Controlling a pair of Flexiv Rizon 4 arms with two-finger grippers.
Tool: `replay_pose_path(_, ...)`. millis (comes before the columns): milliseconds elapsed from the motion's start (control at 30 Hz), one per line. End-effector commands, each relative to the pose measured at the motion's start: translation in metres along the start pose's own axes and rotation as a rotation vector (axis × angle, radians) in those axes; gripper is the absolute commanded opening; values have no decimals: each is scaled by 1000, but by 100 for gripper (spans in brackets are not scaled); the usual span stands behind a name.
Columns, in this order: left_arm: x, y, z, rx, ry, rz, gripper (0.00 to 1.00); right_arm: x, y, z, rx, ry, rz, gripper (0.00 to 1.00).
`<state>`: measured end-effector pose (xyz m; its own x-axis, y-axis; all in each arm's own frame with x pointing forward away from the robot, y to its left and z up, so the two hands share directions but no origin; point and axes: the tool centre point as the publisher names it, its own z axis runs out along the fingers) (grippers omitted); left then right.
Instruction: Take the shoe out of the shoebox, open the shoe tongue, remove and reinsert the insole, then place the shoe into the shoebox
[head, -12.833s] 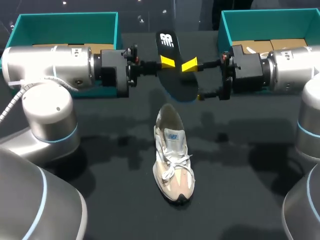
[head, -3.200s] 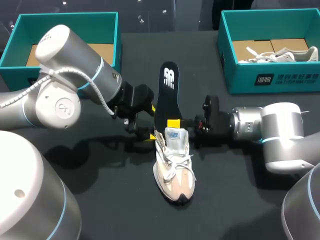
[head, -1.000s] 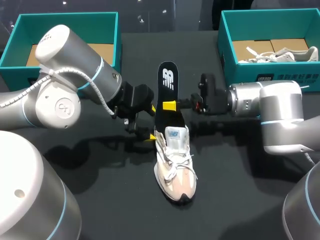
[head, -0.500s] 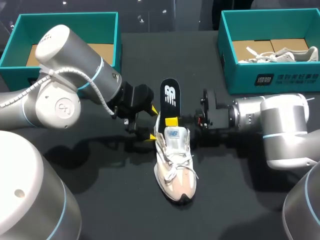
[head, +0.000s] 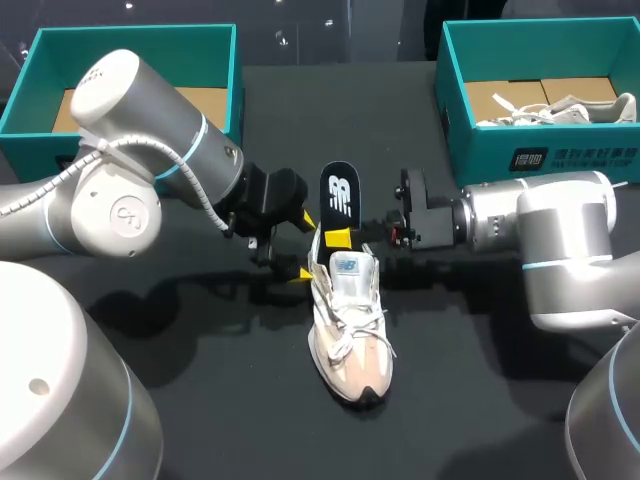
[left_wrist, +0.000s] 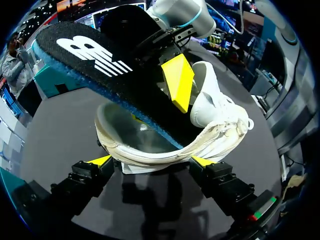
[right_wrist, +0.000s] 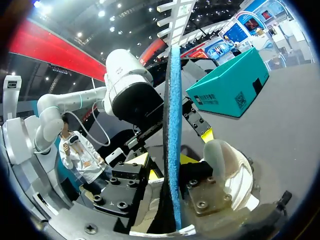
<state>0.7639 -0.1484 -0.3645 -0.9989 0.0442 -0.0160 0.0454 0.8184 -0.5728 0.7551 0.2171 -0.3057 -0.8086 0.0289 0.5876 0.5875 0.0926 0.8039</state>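
The black desk (head: 200, 400) carries two open teal cardboard shoeboxes, one at the far left (head: 236, 75) and one at the far right (head: 540, 160). The silver left arm (head: 130, 190) and silver right arm (head: 545, 235) meet mid-desk. There a beige and white lace-up sneaker (head: 348, 330) stands upright with its toe toward the near edge. The left jaws clasp its heel from both sides. The right jaws are opening around a black foam insole with a blue underside (head: 338, 195), whose front end is tucked into the sneaker's opening and whose rear end slants up behind the heel.

Silver rounded arms (head: 130, 150) with pale-blue joint rings, black wrists, yellow-tipped fingers (left_wrist: 177, 82).
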Motion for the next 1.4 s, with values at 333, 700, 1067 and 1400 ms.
replay_pose_path(333,1,0,0,-1,0,1,100,-14,17,0,11,23,-6,11)
replay_pose_path(700,1,0,0,-1,0,1,100,-9,-28,4,23,26,109,0)
replay_pose_path(1067,1,0,0,-1,0,1,100,-3,-9,3,58,5,67,35)
replay_pose_path(1400,1,0,0,-1,0,1,100,-9,14,-5,85,-33,27,24)
